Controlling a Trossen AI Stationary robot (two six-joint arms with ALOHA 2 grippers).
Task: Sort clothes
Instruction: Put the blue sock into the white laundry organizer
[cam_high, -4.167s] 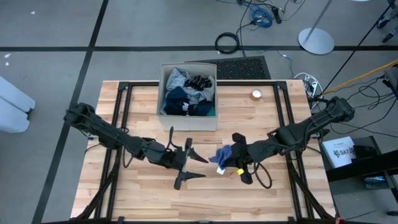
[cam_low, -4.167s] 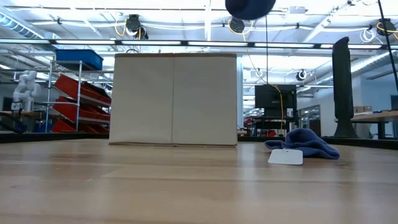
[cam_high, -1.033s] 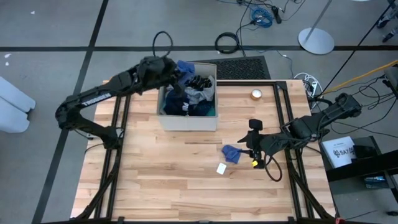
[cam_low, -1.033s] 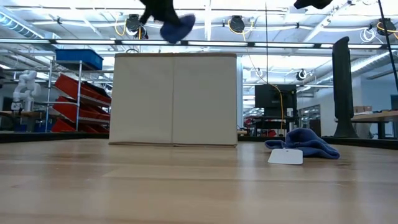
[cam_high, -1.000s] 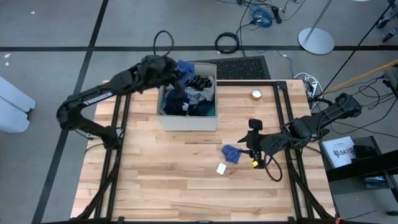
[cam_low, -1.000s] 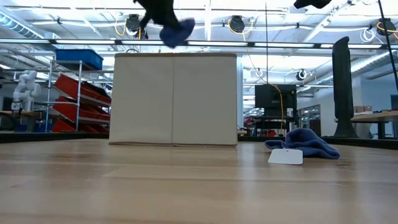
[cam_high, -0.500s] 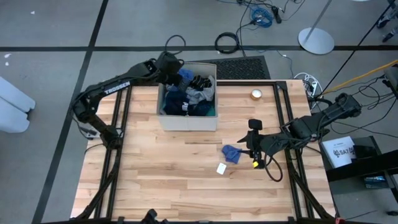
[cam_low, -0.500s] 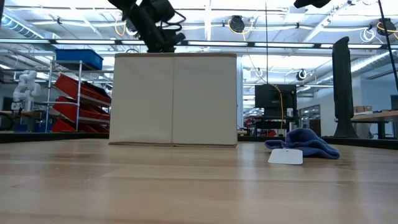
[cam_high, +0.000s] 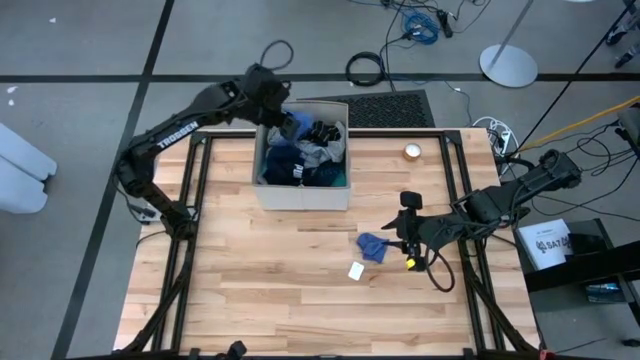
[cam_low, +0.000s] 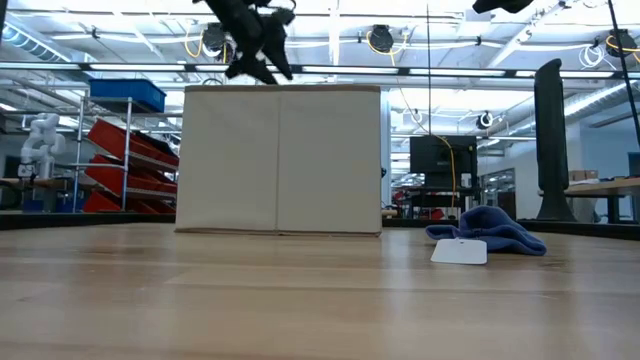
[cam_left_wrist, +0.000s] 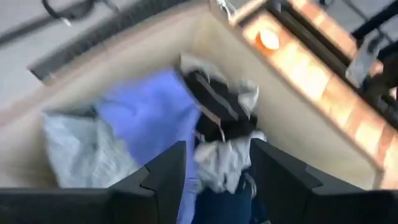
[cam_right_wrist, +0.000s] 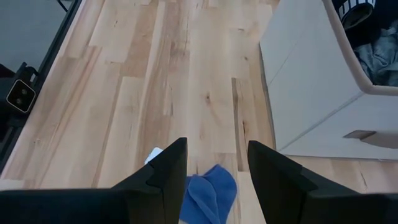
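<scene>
High view: left gripper (cam_high: 283, 117) sits over the far-left corner of the beige box (cam_high: 302, 196), right above the clothes (cam_high: 303, 155) piled inside. A blue piece (cam_high: 291, 124) lies on top of the pile directly under the fingers. Right gripper (cam_high: 398, 238) hangs over the table toward the right, just beside a small blue garment (cam_high: 371, 246) with a white tag (cam_high: 356, 271) next to it. That garment is well apart from the box and the left arm, so the right arm is clearly the nearer 1.

Low view: left gripper (cam_low: 262, 58) is above the box (cam_low: 281, 160) rim, fingers spread, nothing hanging from them. Small blue garment (cam_low: 487, 226) lies flat on the table to the right of the box, tag (cam_low: 459, 251) in front of it.

Left wrist view: fingers (cam_left_wrist: 163, 175) apart with nothing between them; the blue piece (cam_left_wrist: 151, 121) lies loose in the box beside grey fabric (cam_left_wrist: 79, 152) and striped black socks (cam_left_wrist: 214, 102).

Right wrist view: fingers (cam_right_wrist: 168, 164) part open and empty. Small blue garment (cam_right_wrist: 210, 195) lies on the table in the gap between them, close in, crumpled with no clear long axis. My read: a descent and close by the right arm takes it.
</scene>
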